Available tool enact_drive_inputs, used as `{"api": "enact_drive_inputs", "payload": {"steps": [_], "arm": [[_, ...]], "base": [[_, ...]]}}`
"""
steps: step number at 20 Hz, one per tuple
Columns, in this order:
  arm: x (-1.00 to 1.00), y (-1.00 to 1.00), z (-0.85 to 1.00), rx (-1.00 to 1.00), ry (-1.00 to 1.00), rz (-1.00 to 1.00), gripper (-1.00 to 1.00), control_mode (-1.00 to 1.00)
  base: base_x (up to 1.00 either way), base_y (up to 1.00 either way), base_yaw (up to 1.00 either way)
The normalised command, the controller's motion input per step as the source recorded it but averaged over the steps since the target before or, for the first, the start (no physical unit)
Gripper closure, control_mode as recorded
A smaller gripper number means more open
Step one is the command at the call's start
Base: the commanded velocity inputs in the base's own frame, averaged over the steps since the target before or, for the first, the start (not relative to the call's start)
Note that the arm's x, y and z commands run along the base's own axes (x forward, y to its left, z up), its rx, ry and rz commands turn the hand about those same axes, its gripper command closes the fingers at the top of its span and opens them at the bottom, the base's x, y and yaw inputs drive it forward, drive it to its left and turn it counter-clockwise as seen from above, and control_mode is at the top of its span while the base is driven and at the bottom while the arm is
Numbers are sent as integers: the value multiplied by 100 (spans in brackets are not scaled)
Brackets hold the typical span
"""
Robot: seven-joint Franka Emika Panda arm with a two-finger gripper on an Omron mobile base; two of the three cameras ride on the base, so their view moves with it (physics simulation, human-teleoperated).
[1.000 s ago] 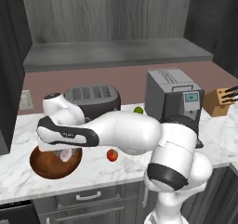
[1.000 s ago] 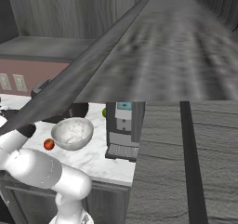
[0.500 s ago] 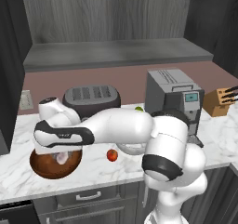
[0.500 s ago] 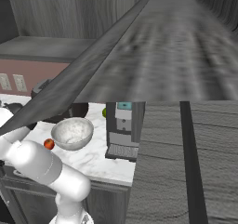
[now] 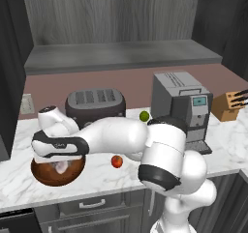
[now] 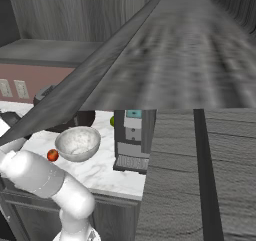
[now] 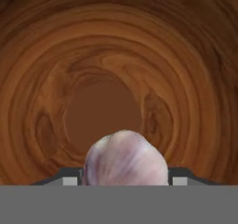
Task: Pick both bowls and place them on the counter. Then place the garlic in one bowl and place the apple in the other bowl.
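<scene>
Over the brown wooden bowl (image 5: pixel 57 171) at the bench's (image 5: pixel 14 193) 9 o'clock end, claw (image 7: pixel 124 179) is partly open and clamped on the garlic (image 7: pixel 124 159), fingers (image 7: pixel 69 177) pressed to both sides of the bulb. Since a second ago the hand has sunk lower toward the bowl; the hand view looks straight at the bowl's ringed floor, garlic hanging just above it at 6 o'clock of the frame. Can't tell if the bulb touches the wood yet. Grip width unchanged over that second, so no release so far. Meaning: garlic drop looks imminent, first fruit step nearly done.

White marbled bowl (image 6: pixel 78 143) sits on the bench, so both bowls seem placed. Apple (image 5: pixel 116 161) lies on the bench just at 3 o'clock of the brown bowl, beside the white bowl in the right base view, untouched. Judgement: after letting go, the arm must lift clear and fetch the apple for the white bowl.
</scene>
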Motion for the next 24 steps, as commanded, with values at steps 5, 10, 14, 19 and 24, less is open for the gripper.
{"api": "enact_drive_inputs", "payload": {"steps": [5,10,14,19,24], "arm": [[14,18,-16,-1,0,0,-100,-100],[9,-6,3,1,1,0,-100,-100],[1,-26,10,7,0,0,-100,-100],[1,-38,16,9,0,2,-100,-100],[-9,-51,24,7,-1,3,-100,-100]], "base": [[0,0,0],[0,0,0],[0,0,0],[0,0,0],[0,0,0]]}}
